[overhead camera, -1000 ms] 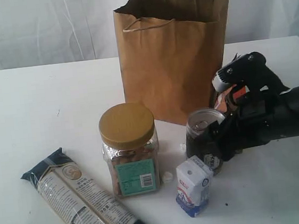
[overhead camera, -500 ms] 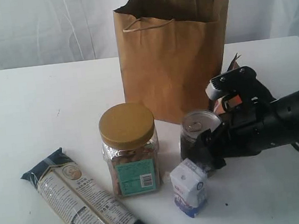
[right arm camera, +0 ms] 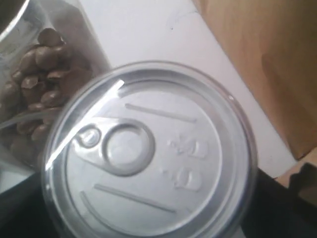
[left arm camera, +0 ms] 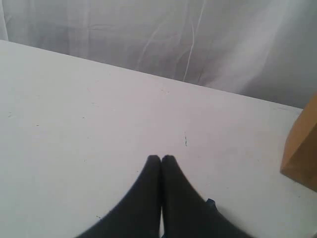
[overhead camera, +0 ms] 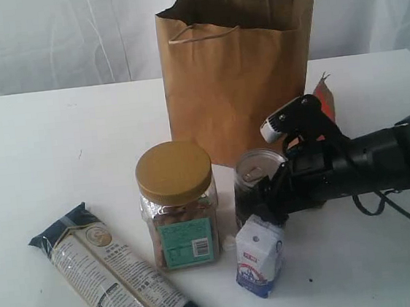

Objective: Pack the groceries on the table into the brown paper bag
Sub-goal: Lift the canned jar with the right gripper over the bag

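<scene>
White tabletop (overhead camera: 42,141) holds groceries (overhead camera: 178,208) beside the brown paper bag (overhead camera: 237,77), none seen packed; right gripper (overhead camera: 268,199) straddles the dark metal-lidded jar (overhead camera: 259,166), grip unclear; left gripper (left arm camera: 161,159) closed.

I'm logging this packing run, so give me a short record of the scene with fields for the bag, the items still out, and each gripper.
bag: brown paper bag stands upright on the table, top open
still out: yellow-lidded jar; noodle pack; blue-white carton; dark metal-lidded jar
right gripper: around the dark metal-lidded jar, grip unclear
left gripper: shut, holding nothing, over bare table
</scene>
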Available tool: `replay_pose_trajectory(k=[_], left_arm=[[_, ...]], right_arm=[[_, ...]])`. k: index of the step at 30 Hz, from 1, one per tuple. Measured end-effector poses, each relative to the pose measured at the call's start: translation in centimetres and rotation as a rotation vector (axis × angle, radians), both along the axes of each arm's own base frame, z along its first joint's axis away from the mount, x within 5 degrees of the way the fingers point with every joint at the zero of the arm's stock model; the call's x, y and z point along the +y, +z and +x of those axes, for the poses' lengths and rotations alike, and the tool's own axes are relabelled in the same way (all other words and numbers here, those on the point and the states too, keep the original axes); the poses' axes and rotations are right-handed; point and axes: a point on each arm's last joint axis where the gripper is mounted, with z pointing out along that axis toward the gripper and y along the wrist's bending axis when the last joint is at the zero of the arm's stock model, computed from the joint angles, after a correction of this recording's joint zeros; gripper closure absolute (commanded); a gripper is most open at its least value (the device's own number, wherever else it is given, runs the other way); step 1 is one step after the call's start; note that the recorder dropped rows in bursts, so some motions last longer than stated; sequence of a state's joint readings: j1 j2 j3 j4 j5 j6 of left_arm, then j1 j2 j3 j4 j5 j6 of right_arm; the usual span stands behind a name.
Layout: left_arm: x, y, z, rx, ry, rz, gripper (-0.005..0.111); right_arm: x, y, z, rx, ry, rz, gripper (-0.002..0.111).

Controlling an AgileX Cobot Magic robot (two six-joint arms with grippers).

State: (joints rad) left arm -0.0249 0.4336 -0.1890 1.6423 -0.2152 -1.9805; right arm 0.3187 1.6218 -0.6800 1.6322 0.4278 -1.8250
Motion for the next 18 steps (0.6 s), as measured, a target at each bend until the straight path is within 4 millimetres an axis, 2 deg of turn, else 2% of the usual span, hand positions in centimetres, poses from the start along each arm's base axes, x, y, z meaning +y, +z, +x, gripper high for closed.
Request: replay_pose_trajectory(k=[3, 5, 9, 12, 18], left_arm=[[0.0, 0.0, 0.0, 0.000, 0.000, 0.000, 0.107], [0.0, 0.0, 0.0, 0.000, 0.000, 0.000, 0.107], [0.0, 0.0, 0.0, 0.000, 0.000, 0.000, 0.107], [0.0, 0.0, 0.0, 0.000, 0.000, 0.000, 0.107], [0.0, 0.0, 0.0, 0.000, -0.001, 0.005, 0.107]], right_arm=[[0.1, -0.1, 0.2, -0.008, 0.004, 0.000, 0.092], [0.2, 0.0, 0.2, -0.007, 0.014, 0.009, 0.108], [0.5, 0.9, -0.2, -0.024, 0.053, 0.054, 0.108], [0.3, 3.0, -0.7, -0.096, 0.054, 0.072, 0.108], [-0.3, 5.9, -1.4, -0.201, 0.033, 0.065, 0.108]])
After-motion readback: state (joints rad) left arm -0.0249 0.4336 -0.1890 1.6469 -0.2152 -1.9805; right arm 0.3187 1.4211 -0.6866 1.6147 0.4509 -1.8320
